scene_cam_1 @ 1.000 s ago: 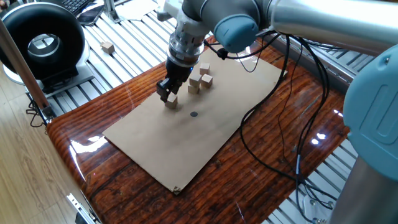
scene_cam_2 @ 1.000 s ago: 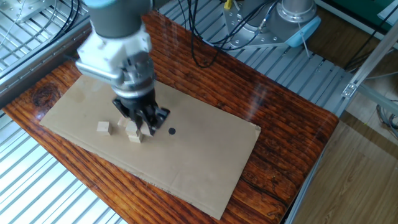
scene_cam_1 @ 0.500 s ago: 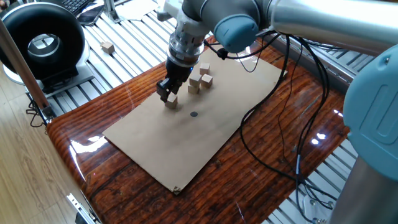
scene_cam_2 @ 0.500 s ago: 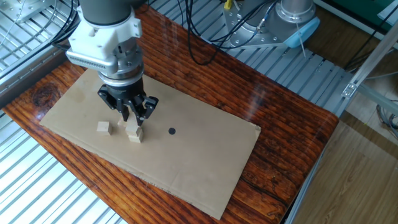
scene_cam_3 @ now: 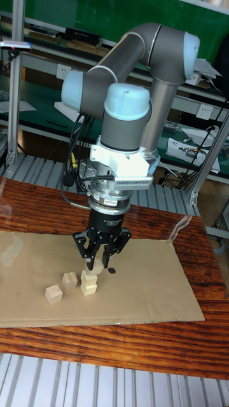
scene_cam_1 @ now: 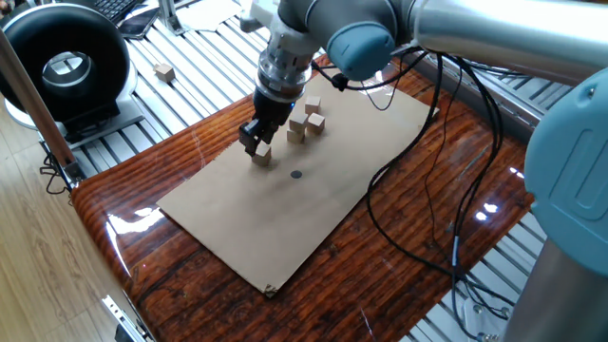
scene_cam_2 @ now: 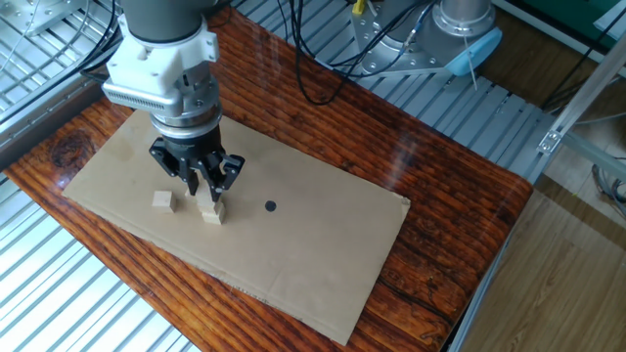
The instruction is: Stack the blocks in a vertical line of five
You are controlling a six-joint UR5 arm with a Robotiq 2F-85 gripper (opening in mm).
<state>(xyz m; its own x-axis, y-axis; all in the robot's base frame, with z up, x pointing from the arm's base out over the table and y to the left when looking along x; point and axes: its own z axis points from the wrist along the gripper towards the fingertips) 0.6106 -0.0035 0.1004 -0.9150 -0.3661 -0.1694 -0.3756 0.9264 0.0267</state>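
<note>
My gripper hangs straight down over the cardboard, its jaws drawn in to about one block's width. In the tall fixed view they are shut on an upper block. That block rests on or just above a lower block. Loose blocks lie close by. In one fixed view the loose blocks form a small cluster with another behind it. The gripper does not hide the contact between the two stacked blocks.
A brown cardboard sheet covers the glossy wooden table, with a small dark spot on it. Black cables trail over the right side. A black round device and a stray wooden cube sit on the metal rails beyond.
In the other fixed view the gripper swung left from beside the dark spot and settled over the block. In one fixed view nothing visibly moves.
</note>
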